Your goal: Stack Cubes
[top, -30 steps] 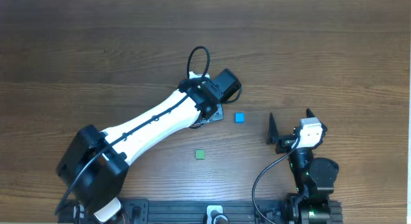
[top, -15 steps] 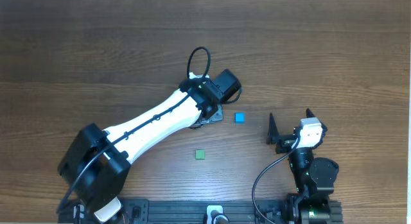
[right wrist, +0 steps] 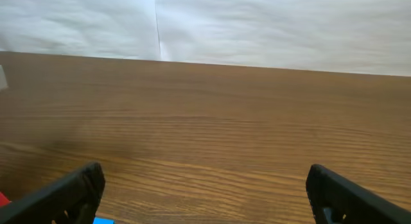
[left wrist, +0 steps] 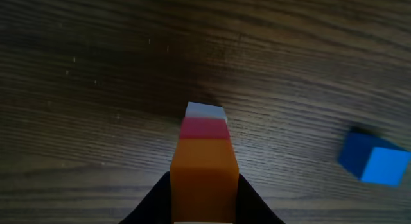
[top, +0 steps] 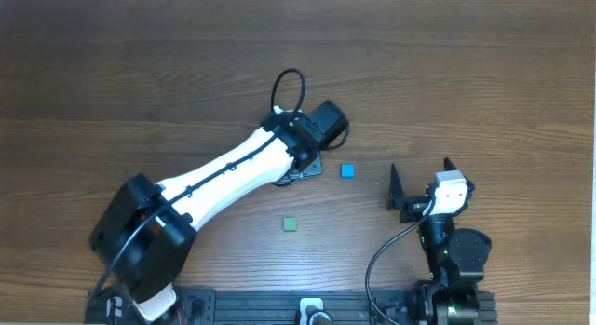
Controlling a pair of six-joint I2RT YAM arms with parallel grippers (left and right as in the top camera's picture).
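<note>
Grippers, view by view. From the top, the left gripper sits near the middle of the brown wooden table, mostly tucked under its own white arm. The small blue cube is just beside it on the right arm's side, and the small green cube is well apart, nearer the bases. The right gripper is spread wide with nothing in it, near the blue cube but not touching.

Left wrist view: the left gripper is clamped on the orange cube, one finger against each side. That cube looks like the top of an upright stack, with the red cube under it and the white cube at the bottom on the table. So the stack's long axis runs straight away from the gripper. The blue cube lies off to one side, apart from the stack.

Right wrist view: the right gripper is wide open over the table, holding nothing.
</note>
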